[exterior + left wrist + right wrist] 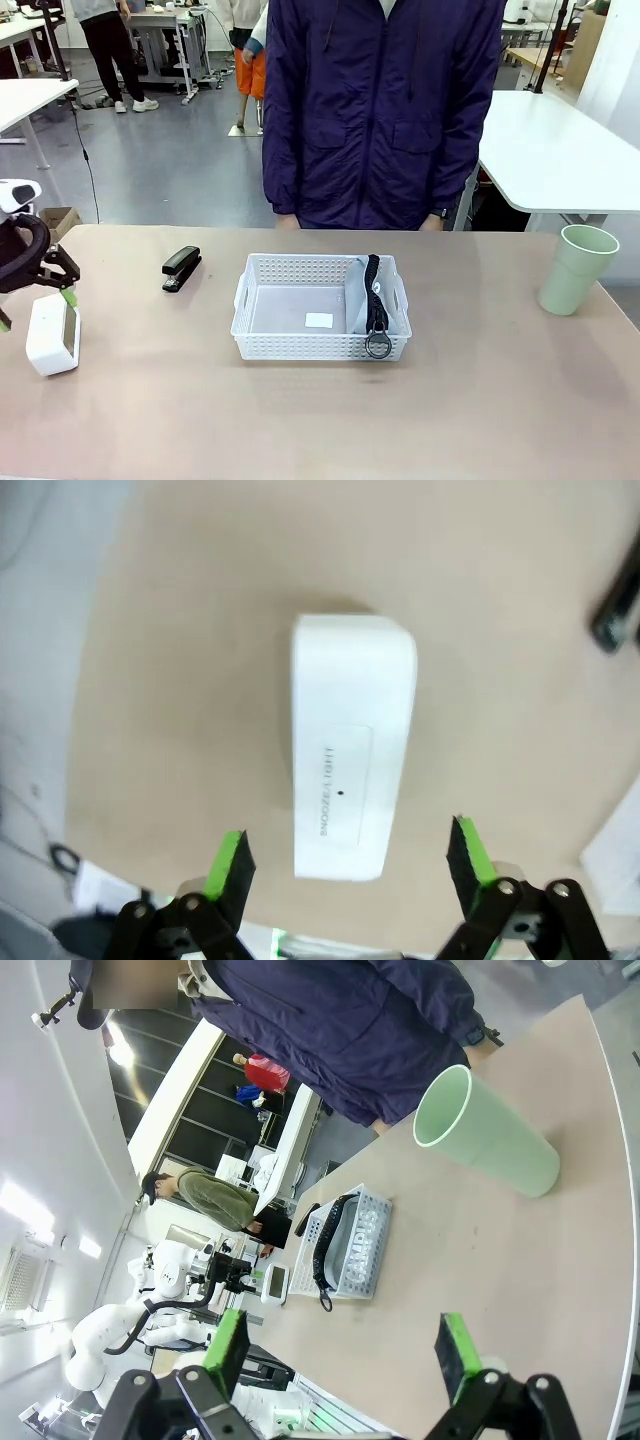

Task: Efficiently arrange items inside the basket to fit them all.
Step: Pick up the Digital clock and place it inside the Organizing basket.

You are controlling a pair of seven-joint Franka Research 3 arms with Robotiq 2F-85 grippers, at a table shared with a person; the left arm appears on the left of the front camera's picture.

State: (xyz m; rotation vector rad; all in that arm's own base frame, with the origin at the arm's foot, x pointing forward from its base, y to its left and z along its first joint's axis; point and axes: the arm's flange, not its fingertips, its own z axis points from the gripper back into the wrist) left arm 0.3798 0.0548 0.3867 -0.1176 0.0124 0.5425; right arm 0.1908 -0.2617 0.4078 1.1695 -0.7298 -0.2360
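Basket (241,300) sits mid-table, the grey pouch (359,298) standing on edge at its right end. I have the left gripper (345,855) poised over the small white box (350,710), fingers spread. The right gripper (340,1345) is spread too, looking toward the pale green cup (490,1135). The black stapler (181,268) lies left of the basket.

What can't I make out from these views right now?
Left wrist view: the black stapler is cut off by the right edge.
Front view: the grey pouch stands edge-on in the basket, its face hidden; the floor label is too small to read.
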